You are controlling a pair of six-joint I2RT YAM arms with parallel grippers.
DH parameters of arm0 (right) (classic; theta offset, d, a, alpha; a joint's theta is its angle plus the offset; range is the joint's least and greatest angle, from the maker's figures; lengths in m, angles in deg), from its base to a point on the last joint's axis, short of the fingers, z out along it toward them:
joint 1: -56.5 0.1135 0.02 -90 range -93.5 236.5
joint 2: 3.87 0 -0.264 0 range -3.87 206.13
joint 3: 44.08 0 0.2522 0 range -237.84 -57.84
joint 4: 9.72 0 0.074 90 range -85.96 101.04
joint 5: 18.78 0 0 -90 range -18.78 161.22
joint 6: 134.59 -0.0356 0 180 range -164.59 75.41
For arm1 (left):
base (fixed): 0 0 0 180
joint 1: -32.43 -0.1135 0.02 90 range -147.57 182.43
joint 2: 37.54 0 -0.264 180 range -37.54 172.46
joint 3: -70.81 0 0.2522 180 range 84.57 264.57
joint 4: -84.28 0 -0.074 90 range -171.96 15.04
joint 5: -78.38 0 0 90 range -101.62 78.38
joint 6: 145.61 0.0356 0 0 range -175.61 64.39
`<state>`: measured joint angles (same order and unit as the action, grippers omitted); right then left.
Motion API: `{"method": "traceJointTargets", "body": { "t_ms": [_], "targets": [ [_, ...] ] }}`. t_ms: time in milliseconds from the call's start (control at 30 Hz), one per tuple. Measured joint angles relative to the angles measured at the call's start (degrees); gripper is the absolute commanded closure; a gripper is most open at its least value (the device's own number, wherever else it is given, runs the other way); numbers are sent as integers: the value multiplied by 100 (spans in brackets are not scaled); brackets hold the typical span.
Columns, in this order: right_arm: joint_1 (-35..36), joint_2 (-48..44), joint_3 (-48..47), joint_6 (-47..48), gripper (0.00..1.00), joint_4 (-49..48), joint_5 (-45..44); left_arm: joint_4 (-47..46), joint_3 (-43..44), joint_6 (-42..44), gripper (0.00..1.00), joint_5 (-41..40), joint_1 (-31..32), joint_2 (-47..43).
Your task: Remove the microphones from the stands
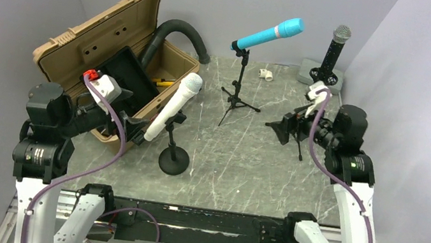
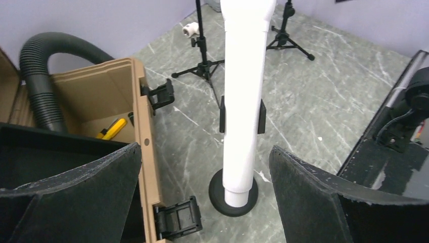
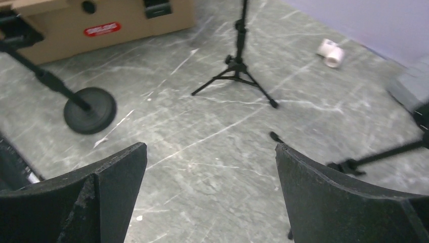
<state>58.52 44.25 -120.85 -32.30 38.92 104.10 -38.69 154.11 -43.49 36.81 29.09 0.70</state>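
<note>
The white microphone (image 1: 171, 105) sat in the stand (image 1: 173, 160) at the left of the surface (image 1: 246, 158), just in front of the open tan case (image 1: 103, 34). Its long axis was tilted: the mesh head pointed up and away toward the back, and the tail sloped down toward the left arm.

The left end effector (image 1: 134, 129) was the nearer one by far. It was spread wide and held nothing. In the left wrist view the white microphone (image 2: 244, 91) ran straight up the frame through the gap of the left end effector (image 2: 205, 149), just ahead of the fingertips (image 2: 129, 152), with the stand's black clip (image 2: 242, 115) gripping its body above the round base (image 2: 232, 195). No contact showed.

The right end effector (image 1: 286, 129) hung well apart on the other side of the surface – also fully open and empty – and its wrist view showed only bare surface between the pads.

Judging from this, the coming move turned on the left arm advancing so that the fingers straddled the body, then drawing the microphone out along its own slope.
</note>
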Motion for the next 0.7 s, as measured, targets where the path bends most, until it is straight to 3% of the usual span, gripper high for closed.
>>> {"method": "traceJointTargets", "body": {
  "t_ms": [200,433,600,700],
  "targets": [
    [960,409,20,131,0,-201,-11,-109,35,-197,1,15,621,413],
    [1178,629,83,179,0,-570,144,-236,59,-249,1,-721,2264,962],
    [1281,737,153,214,0,-708,297,-361,59,-223,1,-1526,2728,1207],
    [1325,743,199,245,0,-741,363,-424,55,-186,13,-1904,2852,1285]
  ]
}}
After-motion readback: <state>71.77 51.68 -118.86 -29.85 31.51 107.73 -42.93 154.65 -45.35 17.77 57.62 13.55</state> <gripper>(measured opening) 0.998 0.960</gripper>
